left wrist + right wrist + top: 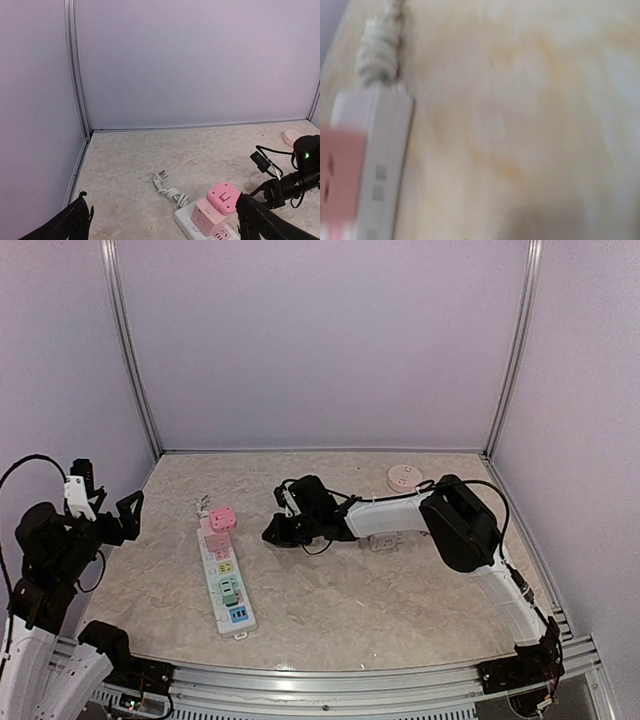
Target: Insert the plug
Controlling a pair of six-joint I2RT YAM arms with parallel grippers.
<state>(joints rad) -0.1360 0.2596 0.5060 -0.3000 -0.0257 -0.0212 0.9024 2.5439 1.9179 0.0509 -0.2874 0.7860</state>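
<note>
A white power strip [226, 585] lies on the table left of centre, with a pink cube adapter [222, 519] at its far end and a green plug and a blue built-in socket nearer me. Its coiled cord [176, 194] ends in a loose plug [161, 176]. My left gripper [110, 516] is raised at the left edge, open and empty, and the cube [216, 210] shows between its fingers [70, 224]. My right gripper [282, 530] is low over the table just right of the strip's far end. Its fingers do not show in the blurred right wrist view, which shows the strip [377, 165].
A round pink-and-white socket [404, 478] lies at the back right. A small white block [385, 540] sits under my right forearm. Metal frame posts and pale walls close in the table.
</note>
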